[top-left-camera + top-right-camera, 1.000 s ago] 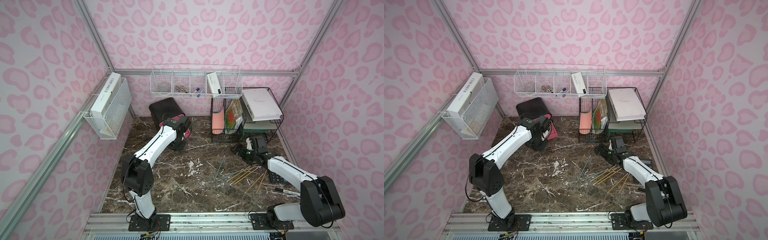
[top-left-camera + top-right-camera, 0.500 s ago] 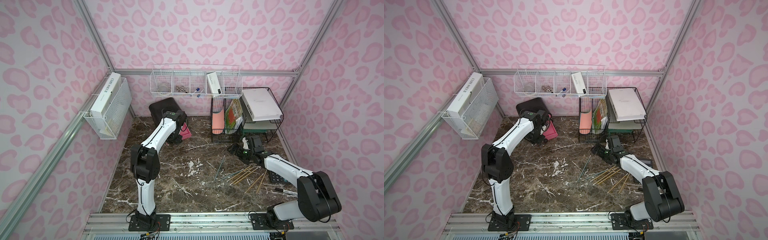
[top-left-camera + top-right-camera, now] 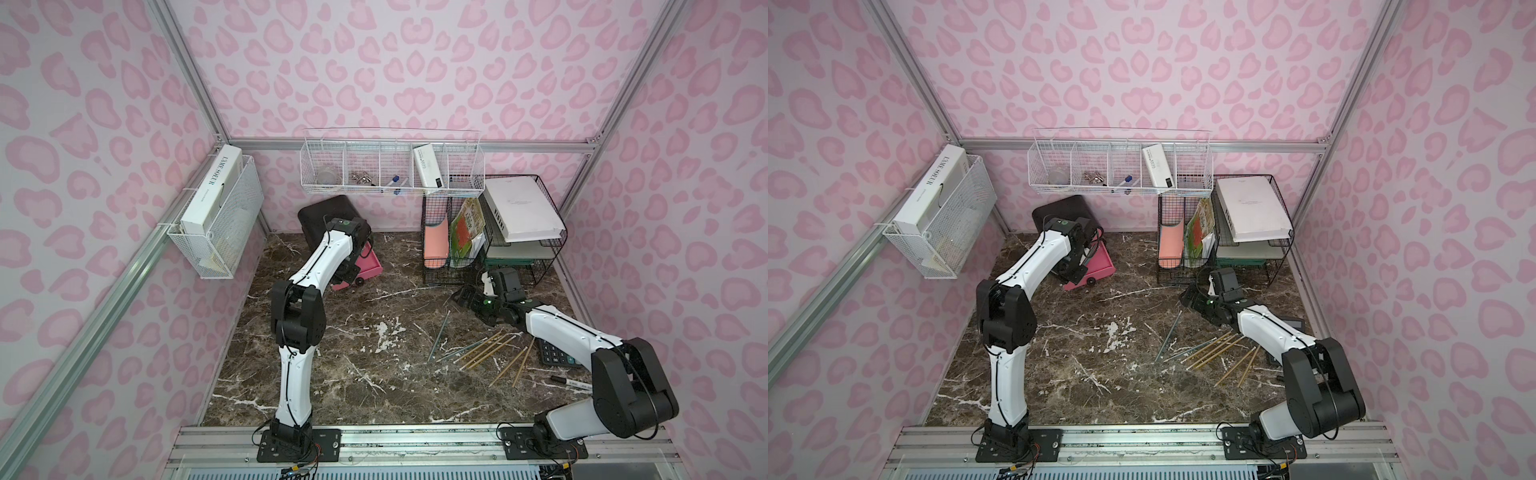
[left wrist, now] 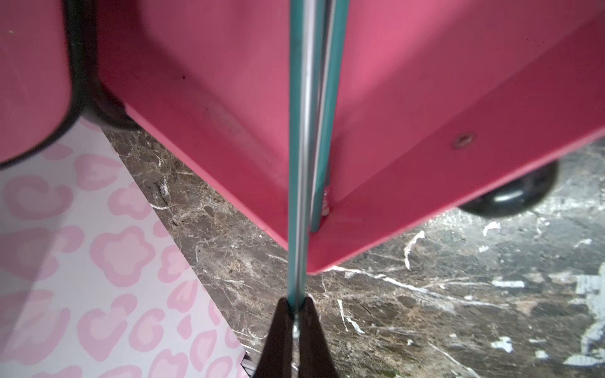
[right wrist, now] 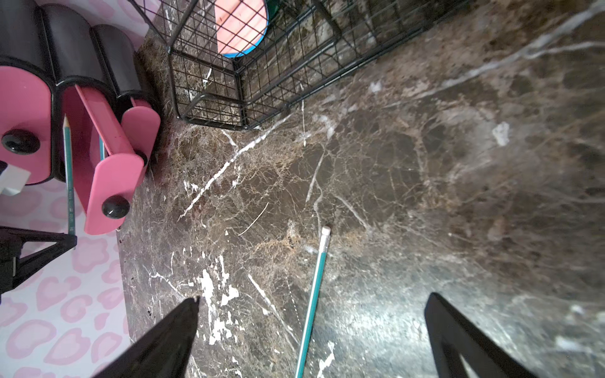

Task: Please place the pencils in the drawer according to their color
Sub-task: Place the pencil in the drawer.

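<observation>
My left gripper point(image 4: 296, 302) is shut on the end of a teal pencil point(image 4: 299, 163) that reaches over the open pink drawer point(image 4: 425, 98); a second teal pencil point(image 4: 327, 114) lies inside it. In both top views the black drawer cabinet point(image 3: 328, 212) point(image 3: 1059, 210) stands at the back left with that drawer point(image 3: 368, 266) pulled out under my left wrist. My right gripper point(image 5: 311, 304) is open above a teal pencil point(image 5: 314, 288) lying on the marble. More teal pencils point(image 3: 440, 336) and several yellow pencils point(image 3: 486, 351) lie right of centre.
A black wire rack point(image 3: 490, 232) with books and folders stands at the back right, close behind my right wrist. A calculator point(image 3: 557, 357) and a white marker point(image 3: 573, 384) lie by the right arm. White wire baskets point(image 3: 390, 166) point(image 3: 220, 220) hang on the walls.
My left arm's elbow has swung right and its wrist has drawn in over the open drawer with the teal pencil. The right gripper has shifted a little to the left.
</observation>
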Robot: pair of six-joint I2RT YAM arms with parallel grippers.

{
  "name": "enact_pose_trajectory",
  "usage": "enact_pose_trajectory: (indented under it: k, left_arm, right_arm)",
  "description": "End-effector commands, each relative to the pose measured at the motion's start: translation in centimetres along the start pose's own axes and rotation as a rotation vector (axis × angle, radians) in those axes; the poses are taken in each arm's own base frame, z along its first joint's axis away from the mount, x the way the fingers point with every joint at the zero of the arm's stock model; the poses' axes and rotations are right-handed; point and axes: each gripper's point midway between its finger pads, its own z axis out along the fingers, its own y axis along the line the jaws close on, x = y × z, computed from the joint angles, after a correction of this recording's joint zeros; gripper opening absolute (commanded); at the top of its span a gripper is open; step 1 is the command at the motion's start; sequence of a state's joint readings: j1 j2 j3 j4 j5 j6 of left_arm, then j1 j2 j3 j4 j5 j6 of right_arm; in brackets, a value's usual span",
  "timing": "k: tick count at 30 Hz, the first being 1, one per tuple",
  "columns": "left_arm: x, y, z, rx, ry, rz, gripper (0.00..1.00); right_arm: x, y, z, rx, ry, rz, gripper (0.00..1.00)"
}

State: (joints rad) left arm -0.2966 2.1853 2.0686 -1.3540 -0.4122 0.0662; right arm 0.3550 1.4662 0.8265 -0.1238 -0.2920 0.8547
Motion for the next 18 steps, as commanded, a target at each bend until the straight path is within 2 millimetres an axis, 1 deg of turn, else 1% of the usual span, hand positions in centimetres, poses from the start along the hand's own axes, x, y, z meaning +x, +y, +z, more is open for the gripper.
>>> enact_pose_trajectory:
  k: [1,9,14,18]
  left_arm:
    - [-0.1,0.2,0.1,-0.008,0.021,0.019,0.0]
    - [-1.0,0.4,1.2,-0.019,0.034,0.013,0.0]
    - [-1.4,0.4,1.4,-0.021,0.034,0.003,0.0]
    - [-1.7,0.9,1.0,-0.034,0.014,-0.01,0.22]
  right_arm:
    - [0.1,0.1,-0.1,0.005,0.011,-0.017,0.99]
    - [0.2,0.1,-0.3,0.01,0.01,-0.019,0.99]
    - [0.2,0.2,-0.3,0.01,0.01,-0.02,0.99]
    - [0.3,0.3,-0.3,0.009,0.011,-0.022,0.99]
